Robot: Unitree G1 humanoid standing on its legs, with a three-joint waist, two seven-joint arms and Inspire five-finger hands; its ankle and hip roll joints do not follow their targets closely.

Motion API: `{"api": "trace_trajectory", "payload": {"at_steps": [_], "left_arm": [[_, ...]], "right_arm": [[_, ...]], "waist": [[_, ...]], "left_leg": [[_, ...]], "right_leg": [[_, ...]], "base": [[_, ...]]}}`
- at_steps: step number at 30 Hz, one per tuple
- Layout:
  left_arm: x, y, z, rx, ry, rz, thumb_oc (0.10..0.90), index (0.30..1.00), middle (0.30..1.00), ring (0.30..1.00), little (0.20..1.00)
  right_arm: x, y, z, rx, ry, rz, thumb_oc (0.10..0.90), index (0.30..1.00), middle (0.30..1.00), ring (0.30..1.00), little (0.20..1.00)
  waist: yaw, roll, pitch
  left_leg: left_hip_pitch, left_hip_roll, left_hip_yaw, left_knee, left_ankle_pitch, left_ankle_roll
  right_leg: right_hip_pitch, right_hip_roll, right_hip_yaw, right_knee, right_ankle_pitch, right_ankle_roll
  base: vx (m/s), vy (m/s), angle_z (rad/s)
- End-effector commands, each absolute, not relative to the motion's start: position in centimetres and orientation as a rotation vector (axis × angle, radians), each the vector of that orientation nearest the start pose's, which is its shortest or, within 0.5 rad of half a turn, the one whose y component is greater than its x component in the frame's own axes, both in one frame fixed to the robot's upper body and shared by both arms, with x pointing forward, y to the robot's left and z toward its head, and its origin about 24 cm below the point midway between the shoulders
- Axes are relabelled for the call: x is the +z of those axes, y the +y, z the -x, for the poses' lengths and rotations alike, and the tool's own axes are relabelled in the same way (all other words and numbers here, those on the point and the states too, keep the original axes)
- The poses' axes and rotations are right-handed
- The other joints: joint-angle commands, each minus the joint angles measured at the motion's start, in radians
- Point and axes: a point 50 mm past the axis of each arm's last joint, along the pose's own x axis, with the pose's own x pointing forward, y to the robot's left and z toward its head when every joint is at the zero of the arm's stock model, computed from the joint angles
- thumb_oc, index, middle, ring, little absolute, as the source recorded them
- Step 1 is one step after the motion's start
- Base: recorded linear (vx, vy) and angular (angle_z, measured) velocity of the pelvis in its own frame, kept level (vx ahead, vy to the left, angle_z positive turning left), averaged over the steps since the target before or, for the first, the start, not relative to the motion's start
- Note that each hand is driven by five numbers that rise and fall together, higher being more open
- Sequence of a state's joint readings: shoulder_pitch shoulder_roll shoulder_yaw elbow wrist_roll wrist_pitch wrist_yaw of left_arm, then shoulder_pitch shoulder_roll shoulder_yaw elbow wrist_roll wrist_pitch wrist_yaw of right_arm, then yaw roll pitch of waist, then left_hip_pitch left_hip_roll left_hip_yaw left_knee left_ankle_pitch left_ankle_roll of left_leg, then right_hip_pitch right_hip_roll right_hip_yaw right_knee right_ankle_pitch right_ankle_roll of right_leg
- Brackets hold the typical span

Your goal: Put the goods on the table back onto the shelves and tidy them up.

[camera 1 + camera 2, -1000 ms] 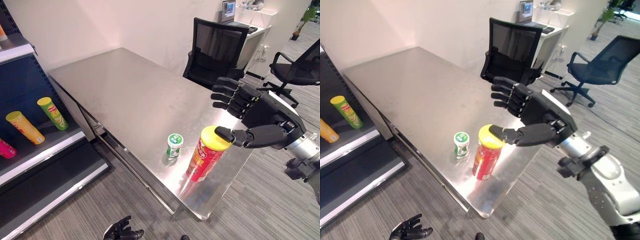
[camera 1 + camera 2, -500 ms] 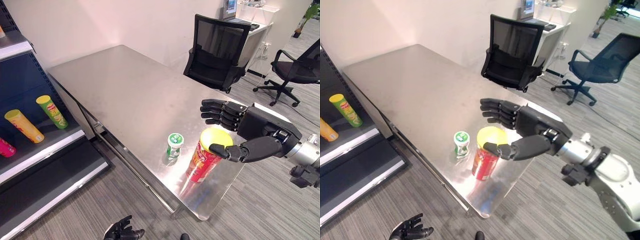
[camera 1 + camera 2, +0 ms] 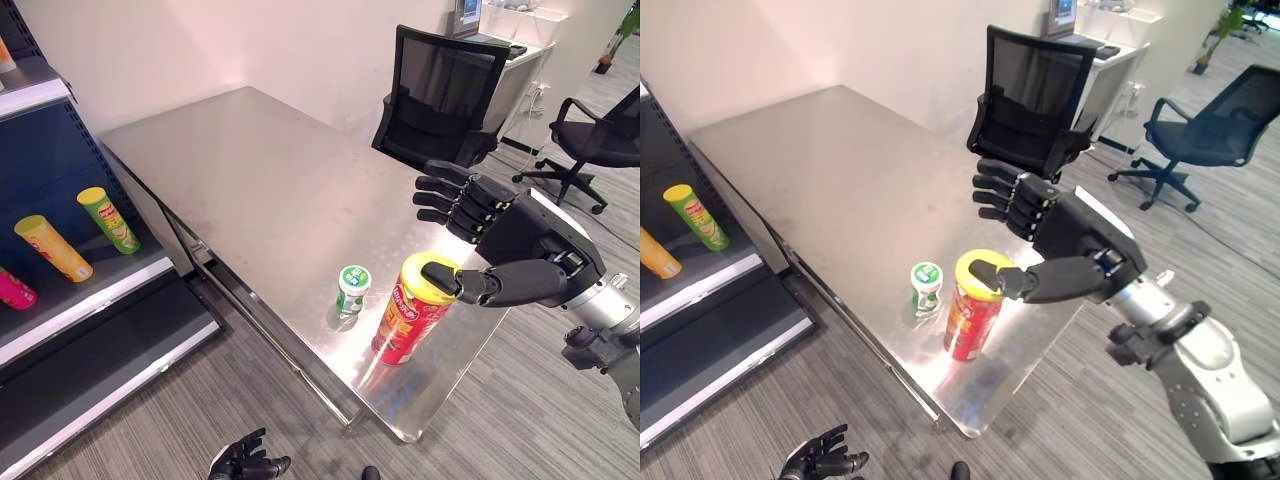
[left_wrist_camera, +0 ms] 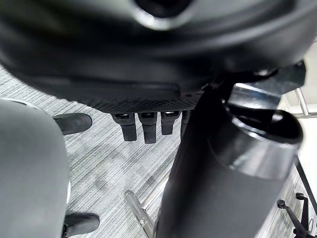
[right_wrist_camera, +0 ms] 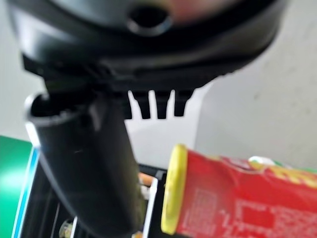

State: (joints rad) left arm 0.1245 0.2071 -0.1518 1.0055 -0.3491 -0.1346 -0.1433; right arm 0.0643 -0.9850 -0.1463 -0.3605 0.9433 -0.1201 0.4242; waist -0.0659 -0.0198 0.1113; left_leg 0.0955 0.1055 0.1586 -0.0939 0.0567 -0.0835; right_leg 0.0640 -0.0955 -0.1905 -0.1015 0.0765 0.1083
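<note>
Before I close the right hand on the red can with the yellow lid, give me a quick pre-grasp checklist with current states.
1. Right hand open, fingers straight: ok.
2. Red cylindrical can with yellow lid upright on the steel table: ok.
3. Hand wrapped round the can body: not ok; the thumb sits at the lid, the fingers are above and beyond it.
4. Small green-capped bottle apart from the can, beside it: ok, but close.
5. Can near the table's front edge: tipping risk, go gently.
6. Left hand low by the floor, idle: ok.

Print on red can present, too small to read.
</note>
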Motion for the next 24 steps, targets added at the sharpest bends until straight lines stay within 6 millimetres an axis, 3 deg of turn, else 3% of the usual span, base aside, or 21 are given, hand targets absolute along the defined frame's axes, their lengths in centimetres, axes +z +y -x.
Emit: {"api": "trace_trajectory", "payload": {"at_steps": [1, 3, 8, 24], "left_arm": [[-14.0, 22.0, -12.6, 0.007, 0.881, 0.043, 0.800, 0.900, 0.900, 0.900, 0.900], [-14.0, 22.0, -12.6, 0.001, 0.880, 0.031, 0.800, 0.900, 0.900, 0.900, 0.900], [-14.1, 21.9, -12.3, -0.015, 0.888, 0.036, 0.800, 0.900, 0.900, 0.900, 0.900], [-14.1, 21.6, -12.3, -0.032, 0.888, 0.047, 0.800, 0.900, 0.900, 0.900, 0.900]], "right_arm": [[24.8, -22.9, -22.0, 0.665, -0.631, 0.155, 0.800, 0.900, 0.900, 0.900, 0.900], [24.8, -22.2, -21.7, 0.733, -0.628, 0.119, 0.800, 0.900, 0.900, 0.900, 0.900], [23.9, -21.2, -21.6, 0.845, -0.487, 0.254, 0.800, 0.900, 0.900, 0.900, 0.900], [22.8, -22.4, -22.2, 0.790, -0.348, 0.470, 0.800, 0.900, 0.900, 0.900, 0.900]], "waist": [[0.029, -0.041, -0.025], [0.032, -0.042, -0.024], [0.031, -0.044, -0.027], [0.027, -0.047, -0.028]], "left_leg": [[0.042, 0.007, 0.027, 0.007, -0.098, -0.013], [0.040, 0.006, 0.024, 0.007, -0.097, -0.013], [0.039, 0.008, 0.024, 0.007, -0.094, -0.017], [0.036, 0.009, 0.026, 0.007, -0.092, -0.019]], "right_leg": [[0.058, -0.028, 0.021, 0.014, -0.076, 0.050], [0.057, -0.028, 0.019, 0.014, -0.075, 0.051], [0.057, -0.029, 0.014, 0.014, -0.075, 0.051], [0.052, -0.028, 0.014, 0.014, -0.069, 0.051]], "base": [[0.00, 0.000, 0.00], [0.00, 0.000, 0.00], [0.00, 0.000, 0.00], [0.00, 0.000, 0.00]]}}
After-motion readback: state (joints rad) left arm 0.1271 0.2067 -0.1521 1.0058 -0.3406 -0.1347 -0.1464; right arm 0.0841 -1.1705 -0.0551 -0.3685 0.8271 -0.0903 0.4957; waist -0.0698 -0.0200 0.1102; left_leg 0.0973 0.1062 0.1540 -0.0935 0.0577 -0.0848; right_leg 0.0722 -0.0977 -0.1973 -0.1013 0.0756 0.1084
